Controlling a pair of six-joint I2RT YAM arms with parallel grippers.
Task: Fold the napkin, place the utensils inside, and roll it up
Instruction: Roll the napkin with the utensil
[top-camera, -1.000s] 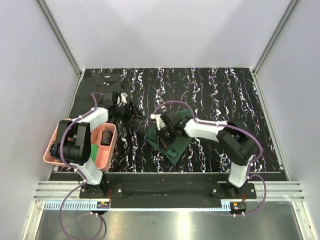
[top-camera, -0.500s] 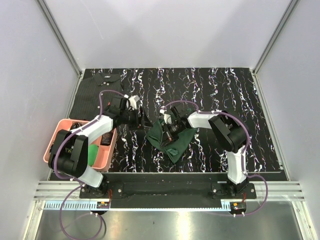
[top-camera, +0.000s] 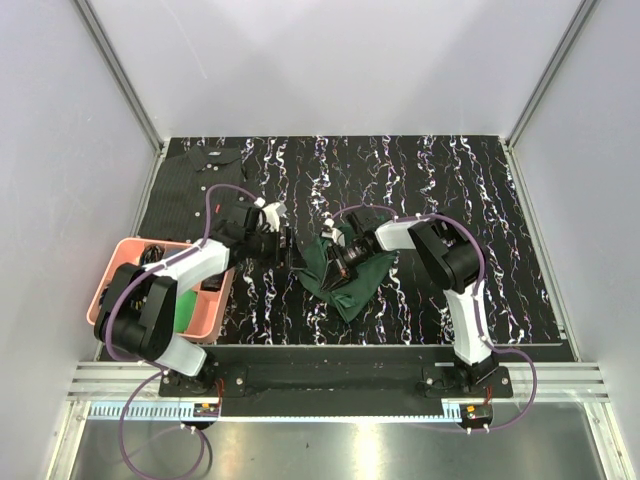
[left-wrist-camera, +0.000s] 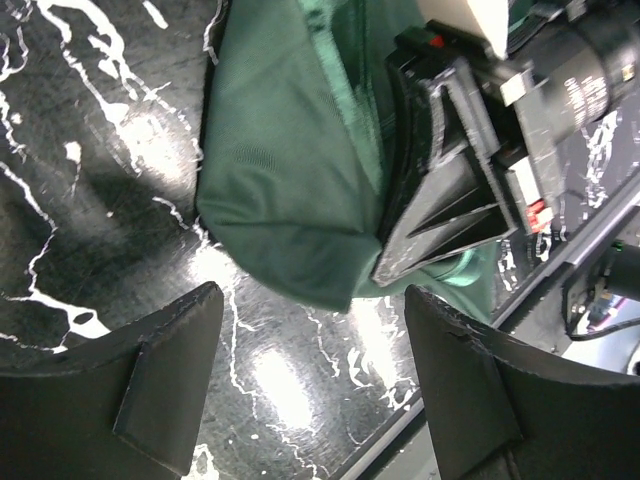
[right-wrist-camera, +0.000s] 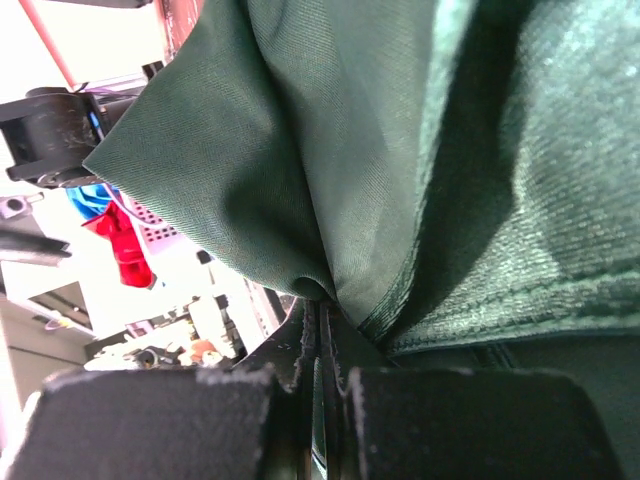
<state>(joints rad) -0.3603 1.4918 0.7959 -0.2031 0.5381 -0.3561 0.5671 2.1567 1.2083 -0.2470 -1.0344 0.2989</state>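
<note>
A bin (top-camera: 115, 270) sits at the table's left edge. Beyond it, the left gripper (top-camera: 290, 251) hangs low with its jaws wide and nothing between them, facing right. The napkin (top-camera: 346, 292) lies just to the right of those jaws, a little left of the table's middle. It is bunched and part-folded. Its longer run goes from the far side toward the near edge, and one corner points at the near edge. The right gripper (left-wrist-camera: 392, 262) reaches in from the right and is clamped on a fold of the cloth. The free left arm looks best placed to take the loose rounded edge straight ahead of it. I cannot make out the fork.
</note>
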